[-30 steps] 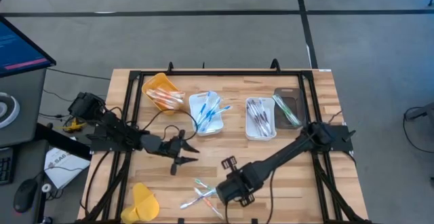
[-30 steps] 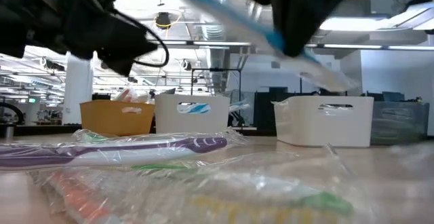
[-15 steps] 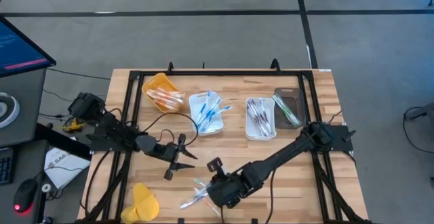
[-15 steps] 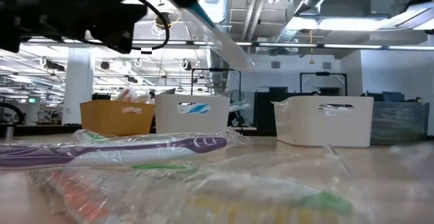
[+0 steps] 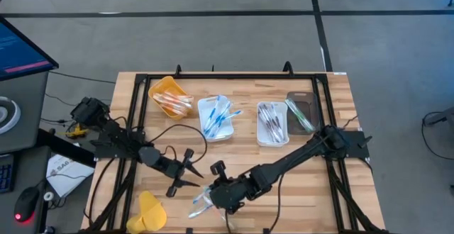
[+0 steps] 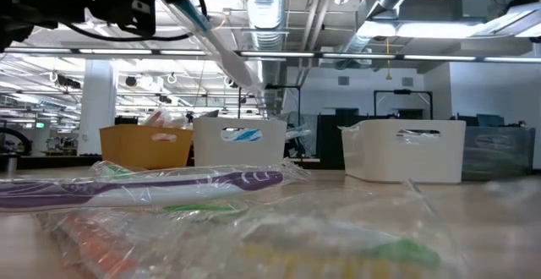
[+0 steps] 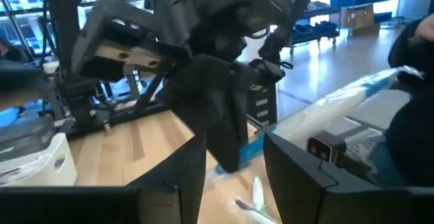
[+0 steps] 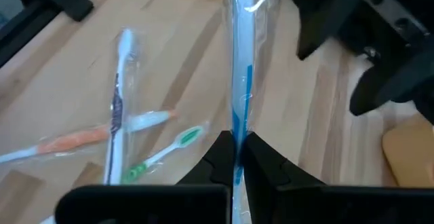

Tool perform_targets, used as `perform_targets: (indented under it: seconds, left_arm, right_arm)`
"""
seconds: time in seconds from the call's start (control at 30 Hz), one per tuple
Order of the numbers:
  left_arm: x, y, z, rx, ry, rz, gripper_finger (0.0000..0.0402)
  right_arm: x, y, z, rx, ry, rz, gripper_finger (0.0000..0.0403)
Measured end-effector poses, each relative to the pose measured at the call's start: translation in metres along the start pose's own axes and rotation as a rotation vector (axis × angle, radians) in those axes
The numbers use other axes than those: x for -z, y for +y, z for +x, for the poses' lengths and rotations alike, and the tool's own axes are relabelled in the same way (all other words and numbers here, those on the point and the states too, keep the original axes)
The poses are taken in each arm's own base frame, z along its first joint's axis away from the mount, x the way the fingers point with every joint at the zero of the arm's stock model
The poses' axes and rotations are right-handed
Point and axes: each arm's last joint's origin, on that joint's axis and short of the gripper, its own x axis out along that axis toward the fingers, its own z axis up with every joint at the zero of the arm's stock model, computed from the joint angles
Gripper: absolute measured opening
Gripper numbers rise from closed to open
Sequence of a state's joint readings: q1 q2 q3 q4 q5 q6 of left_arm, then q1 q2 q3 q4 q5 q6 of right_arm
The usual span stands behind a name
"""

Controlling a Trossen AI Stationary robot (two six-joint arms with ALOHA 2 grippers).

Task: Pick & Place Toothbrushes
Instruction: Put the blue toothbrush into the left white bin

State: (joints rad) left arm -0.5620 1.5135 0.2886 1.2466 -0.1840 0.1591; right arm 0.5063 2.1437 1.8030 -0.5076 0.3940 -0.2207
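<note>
My right gripper (image 8: 234,149) is shut on a blue-and-white toothbrush (image 8: 239,61) in a clear wrapper, over the table's near middle (image 5: 207,195). In the low view this toothbrush (image 6: 215,46) slants high above the table. Three wrapped toothbrushes lie flat on the wood below it: orange (image 8: 85,140), green (image 8: 169,146) and purple (image 8: 119,108). My left gripper (image 5: 188,171) hovers open just left of the right one, its fingers (image 7: 169,183) pointing level at the held brush (image 7: 339,108) and holding nothing. My right gripper pinches the wrapped toothbrush between its two fingers near one end, at the blue stretch of the handle (image 8: 237,125). The brush runs forward out of the fingers, along them. It is lifted clear of the table, its free end (image 6: 249,76) slanting upward.
Along the far side stand a yellow tray (image 5: 170,96) with orange brushes, a white tray (image 5: 216,117) with blue ones, a white tray (image 5: 272,124) with grey ones and a dark tray (image 5: 301,112). A yellow piece (image 5: 150,211) lies at the near left corner.
My right gripper has carried the blue toothbrush toward the table's left edge, tipping as it went; the brush stays clear of the table. My left gripper has swung a little toward the near edge and rolled, still open.
</note>
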Motion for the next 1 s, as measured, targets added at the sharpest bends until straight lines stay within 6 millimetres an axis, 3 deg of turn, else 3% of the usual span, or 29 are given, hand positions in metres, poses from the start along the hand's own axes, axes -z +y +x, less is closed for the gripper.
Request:
perform_targets:
  seconds: [0.2, 0.43, 1.0]
  left_arm:
    - [0.004, -0.001, 0.000, 0.006, 0.038, 0.009, 0.0140]
    - [0.004, -0.001, 0.000, 0.009, 0.040, 0.054, 0.0140]
    - [-0.004, 0.000, 0.006, -0.045, 0.012, 0.041, 0.0140]
  right_arm:
    - [-0.004, 0.011, -0.009, 0.064, 0.001, -0.038, 0.0005]
    - [-0.002, -0.005, -0.004, 0.186, 0.021, 0.019, 0.0005]
    - [0.000, -0.020, 0.003, 0.207, 0.005, 0.099, 0.0005]
